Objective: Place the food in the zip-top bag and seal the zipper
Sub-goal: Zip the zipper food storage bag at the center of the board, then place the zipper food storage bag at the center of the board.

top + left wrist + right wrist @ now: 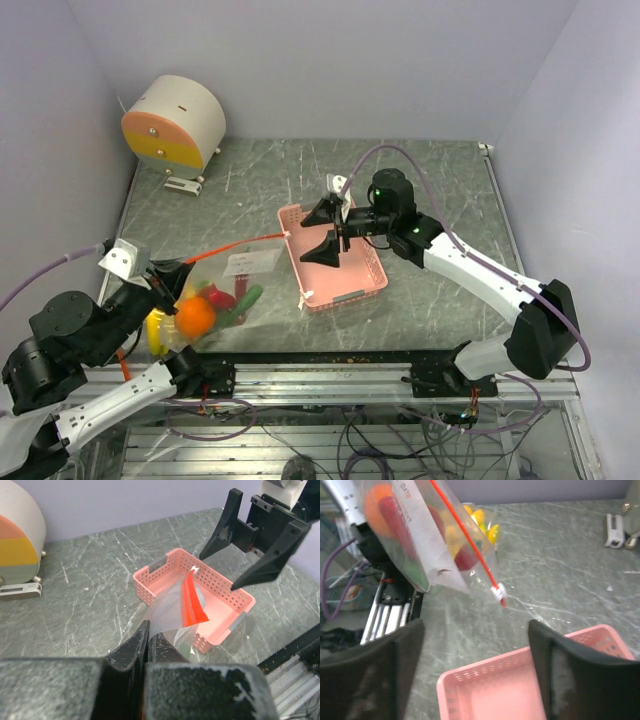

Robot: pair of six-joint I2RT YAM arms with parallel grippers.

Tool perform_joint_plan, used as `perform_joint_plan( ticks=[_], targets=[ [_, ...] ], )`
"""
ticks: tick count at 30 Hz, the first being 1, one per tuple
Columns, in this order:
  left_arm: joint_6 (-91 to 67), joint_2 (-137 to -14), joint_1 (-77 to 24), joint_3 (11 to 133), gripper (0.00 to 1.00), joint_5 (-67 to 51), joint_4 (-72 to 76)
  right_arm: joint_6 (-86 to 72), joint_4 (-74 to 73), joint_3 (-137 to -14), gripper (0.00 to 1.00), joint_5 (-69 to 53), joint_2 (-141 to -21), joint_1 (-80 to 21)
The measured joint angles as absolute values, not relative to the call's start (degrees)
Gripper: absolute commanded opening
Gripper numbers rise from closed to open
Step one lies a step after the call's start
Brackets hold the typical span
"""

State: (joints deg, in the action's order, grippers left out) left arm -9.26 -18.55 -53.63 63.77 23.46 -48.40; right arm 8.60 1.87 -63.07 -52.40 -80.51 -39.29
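The clear zip-top bag (235,275) hangs at the near left with food inside: an orange (196,316), a red chili (222,298) and yellow bananas (157,330). The watermelon slice cannot be made out. My left gripper (160,272) is shut on the bag's corner, fingers pressed together in the left wrist view (149,630). The orange-red zipper (235,247) stretches right to its white slider (288,234) at the pink tray's corner. My right gripper (318,232) is open and empty over the tray, just right of the slider (497,592); the bag (415,535) is beyond it.
The pink rectangular tray (345,285) lies mid-table and holds nothing I can see. A round white, orange and yellow drum (175,122) stands at the back left with a small white fitting (183,183) below it. Walls close in on three sides.
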Motion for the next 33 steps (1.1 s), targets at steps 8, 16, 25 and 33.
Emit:
perform_joint_plan(
  ticks=[8,16,25,33],
  targets=[
    [-12.6,-24.1,-53.6,57.5,0.07,34.0,-38.2,-2.0,4.2,-63.1,1.00,-39.3,-80.5,-38.5],
    [-9.8,-29.3,-53.6,42.5,0.08,50.2,-12.4,-10.8,7.9,-57.0,1.00,-25.4,-78.0,-38.3],
    [-14.5,-41.4,-53.6,40.3,0.99,58.8,-9.2,-16.2,7.2,-51.7,1.00,-17.3,-77.1,-38.3],
    [-20.1,-41.0,-53.6,46.5,0.99,50.7,-20.7,-20.0,4.8,-51.7,1.00,-11.1,-77.1,-38.3]
  ],
)
